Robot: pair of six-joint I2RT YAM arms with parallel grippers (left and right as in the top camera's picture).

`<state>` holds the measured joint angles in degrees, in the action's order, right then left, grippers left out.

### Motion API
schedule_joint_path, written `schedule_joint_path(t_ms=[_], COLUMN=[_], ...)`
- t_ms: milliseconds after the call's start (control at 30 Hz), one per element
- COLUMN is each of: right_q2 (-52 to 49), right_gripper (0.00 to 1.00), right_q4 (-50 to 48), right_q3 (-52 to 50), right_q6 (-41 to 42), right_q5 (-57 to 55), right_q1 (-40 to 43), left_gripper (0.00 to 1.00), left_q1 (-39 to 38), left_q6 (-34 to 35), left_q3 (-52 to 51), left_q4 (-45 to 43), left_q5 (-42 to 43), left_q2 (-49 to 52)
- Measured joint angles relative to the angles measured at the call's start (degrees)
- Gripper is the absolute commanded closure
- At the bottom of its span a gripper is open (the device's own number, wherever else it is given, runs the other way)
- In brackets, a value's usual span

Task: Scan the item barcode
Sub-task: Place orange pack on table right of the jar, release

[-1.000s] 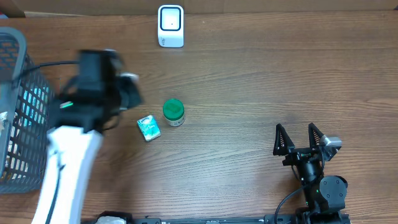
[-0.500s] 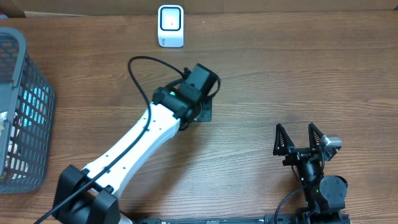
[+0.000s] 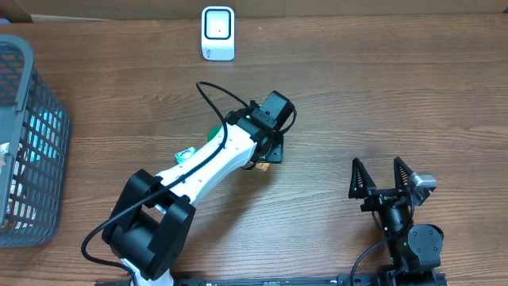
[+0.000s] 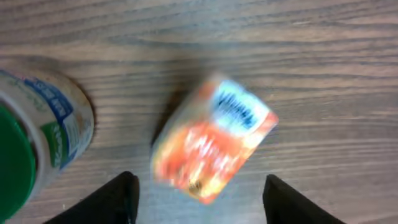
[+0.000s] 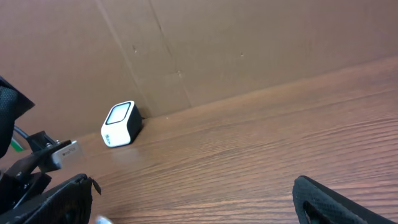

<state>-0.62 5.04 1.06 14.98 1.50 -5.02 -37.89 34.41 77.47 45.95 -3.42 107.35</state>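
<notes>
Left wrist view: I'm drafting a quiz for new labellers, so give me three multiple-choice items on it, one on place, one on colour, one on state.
1. In this view, the jar stands where, relative to the orange packet? A to its left; B to its right; C on top of it.
2. The jar's lid is: A red; B green; C white.
3. The left hand is: A shut on the packet; B shut on the jar; C open.

A: the jar sits at the left edge, the packet mid-frame.
B: the lid shows green.
C: both fingers stand clear of the packet.
</notes>
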Motion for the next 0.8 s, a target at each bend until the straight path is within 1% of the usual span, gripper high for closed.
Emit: schedule_joint_path(t_ms=[100,233,367,433,500,600,700,800], right_q2=[0.0,0.0,0.0,0.0,0.0,0.0,0.0,0.0], right_gripper=[0.0,0.0,0.0,0.0,0.0,0.0,0.0,0.0], right_q4=[0.0,0.0,0.0,0.0,0.0,0.0,0.0,0.0], right_q3=[0.0,0.0,0.0,0.0,0.0,0.0,0.0,0.0], right_q6=[0.0,0.0,0.0,0.0,0.0,0.0,0.0,0.0], right_q5=[0.0,0.0,0.0,0.0,0.0,0.0,0.0,0.0], right_q1=[0.0,0.0,0.0,0.0,0.0,0.0,0.0,0.0], left_gripper=[0.34,0.36,0.35,0.35,0.33,0.3,0.29,0.26], left_q1=[0.5,2.6,7.9,12.3,17.7,28.1,41.2,54.5], left_q6=[0.0,-0.5,-2.0,-3.2,-4.3,-5.6,-7.2,-8.4], left_q3=[3.3,13.4,25.1,30.4,34.2,37.2,37.8,37.8], left_q4=[4.8,12.9,20.5,23.8,26.8,29.7,30.4,29.2], left_q5=[0.2,-0.7,-2.9,-4.0,-5.5,-7.0,-8.3,-9.1], left_q2=[0.0,-0.9,-5.4,-9.2,-13.4,-19.5,-24.1,-25.8])
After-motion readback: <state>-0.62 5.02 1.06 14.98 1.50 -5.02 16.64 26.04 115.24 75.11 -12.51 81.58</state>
